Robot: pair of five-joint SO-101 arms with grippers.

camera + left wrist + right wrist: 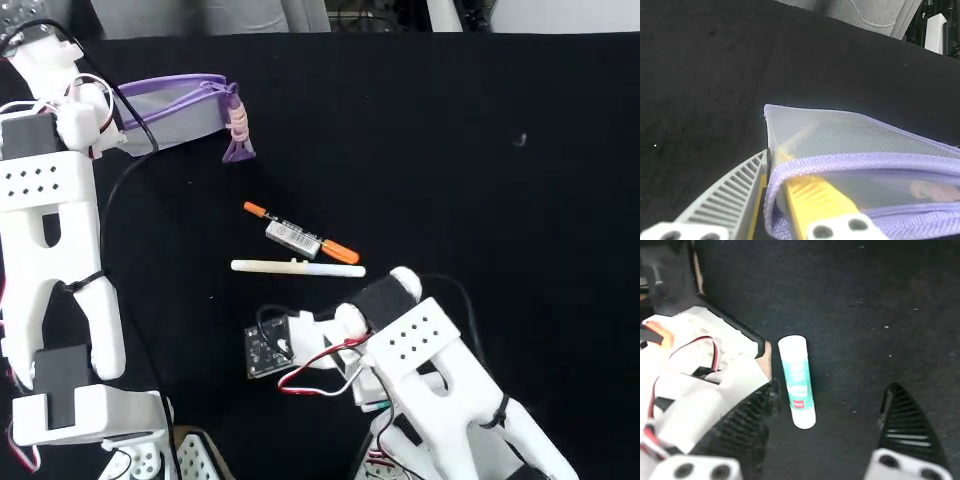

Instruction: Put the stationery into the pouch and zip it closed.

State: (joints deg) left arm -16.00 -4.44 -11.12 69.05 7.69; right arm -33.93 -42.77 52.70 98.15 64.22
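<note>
We risk rolling the glue stick (796,381) if our spread right fingers (747,422) close off-centre (left fingers (810,200) pinch the pouch (855,137)).

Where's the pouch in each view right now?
High view: pouch at upper left, one end in the left gripper.
Left wrist view: pouch close up, its open mouth around the yellow finger.
Right wrist view: a glue stick on the black table instead.
Shared landmark: the black table.
</note>
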